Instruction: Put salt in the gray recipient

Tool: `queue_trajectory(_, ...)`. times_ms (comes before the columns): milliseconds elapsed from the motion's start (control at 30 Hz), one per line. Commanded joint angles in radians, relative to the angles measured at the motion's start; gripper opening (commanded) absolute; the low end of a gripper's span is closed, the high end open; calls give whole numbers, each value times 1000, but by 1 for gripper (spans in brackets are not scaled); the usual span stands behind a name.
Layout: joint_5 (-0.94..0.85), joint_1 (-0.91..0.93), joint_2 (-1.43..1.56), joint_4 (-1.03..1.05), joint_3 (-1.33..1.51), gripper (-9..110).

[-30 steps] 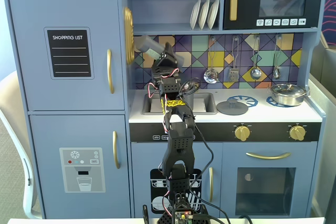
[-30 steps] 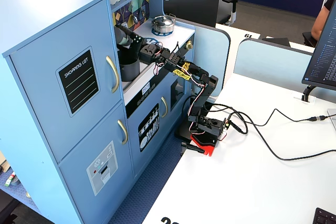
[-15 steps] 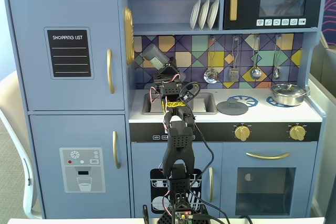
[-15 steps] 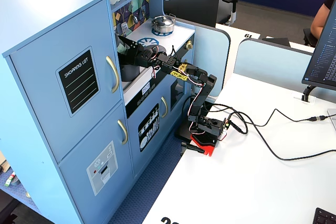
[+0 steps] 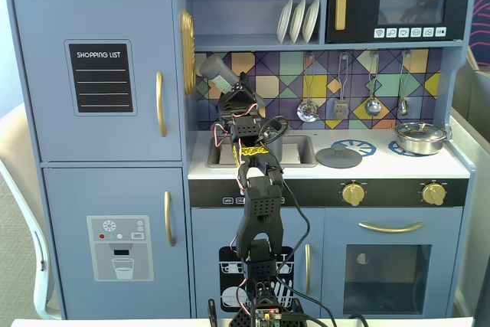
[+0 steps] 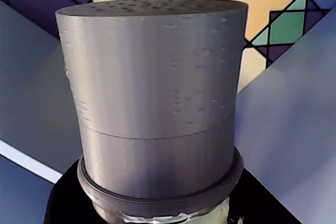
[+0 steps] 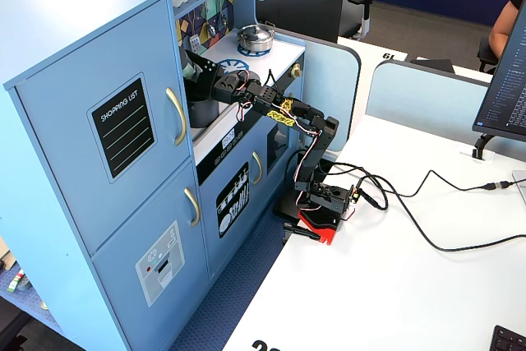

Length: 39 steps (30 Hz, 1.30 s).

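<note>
Gripper (image 5: 230, 97) clamps the salt (image 5: 216, 70), tilted in the air over the sink corner of the toy kitchen counter (image 5: 383, 165). Gray recipient (image 7: 202, 109) sits just below. Shaking looks underway; putting the salt down remains.

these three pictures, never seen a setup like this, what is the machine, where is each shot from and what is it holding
It is a small black robot arm with a two-finger pincer, standing in front of a blue toy kitchen. One fixed view faces the kitchen head-on, another looks down from the side, and the wrist view rides on the arm itself. The pincer grips a tall gray salt shaker, tilted over the sink area; its perforated top fills the wrist view. A dark gray pot sits below it. On the counter lie a flat gray lid and a shiny silver pan.
</note>
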Motion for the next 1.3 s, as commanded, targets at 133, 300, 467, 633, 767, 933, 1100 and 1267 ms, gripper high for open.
queue_trajectory(133, 8, 89, 66, 37, 52, 0)
queue_trajectory(300, 12, 92, 74, 32, 72, 0)
queue_trajectory(467, 0, 52, 60, 20, -11, 0)
queue_trajectory(633, -3, 25, 31, 28, -141, 0)
queue_trajectory(767, -12, 12, 15, 32, -212, 0)
queue_trajectory(933, -25, 15, 17, 35, -201, 0)
queue_trajectory(1100, -8, 52, 41, 32, -94, 0)
queue_trajectory(1267, -9, 75, 92, 31, 43, 0)
